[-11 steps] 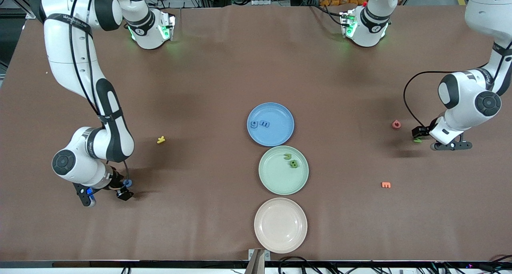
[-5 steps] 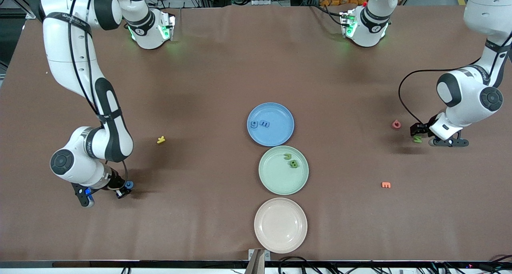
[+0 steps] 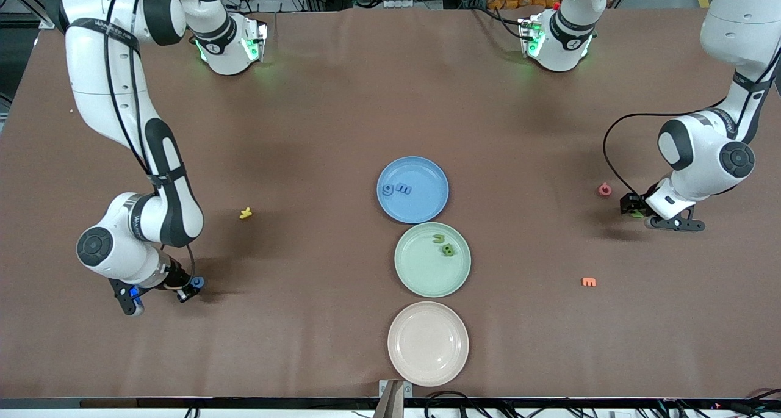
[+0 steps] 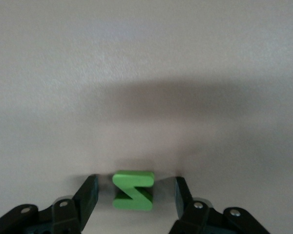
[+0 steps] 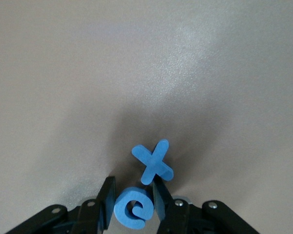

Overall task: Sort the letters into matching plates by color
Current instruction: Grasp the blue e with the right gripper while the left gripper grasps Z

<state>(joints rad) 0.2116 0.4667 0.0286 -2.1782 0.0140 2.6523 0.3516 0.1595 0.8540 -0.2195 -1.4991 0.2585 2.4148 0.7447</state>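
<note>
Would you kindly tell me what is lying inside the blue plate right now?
The blue plate holds two small blue letters lying side by side, apart from each other. Nothing covers them, and the rest of the plate looks bare.

Three plates [image 3: 421,165] stand in a row at the table's middle; two letters [image 3: 396,190] lie in each of the two farther from the front camera.

- A sky-blue round smooth plate [image 3: 412,189] is seen holding two blue foam letters [image 3: 395,190].
- A mint-green round plate [image 3: 432,260] carries two green letters [image 3: 443,245].
- A cream round plate [image 3: 428,343] is plain.
- A green Z-shaped letter [image 4: 133,190] and a blue X-shaped letter [image 5: 153,161] are shown.
</note>
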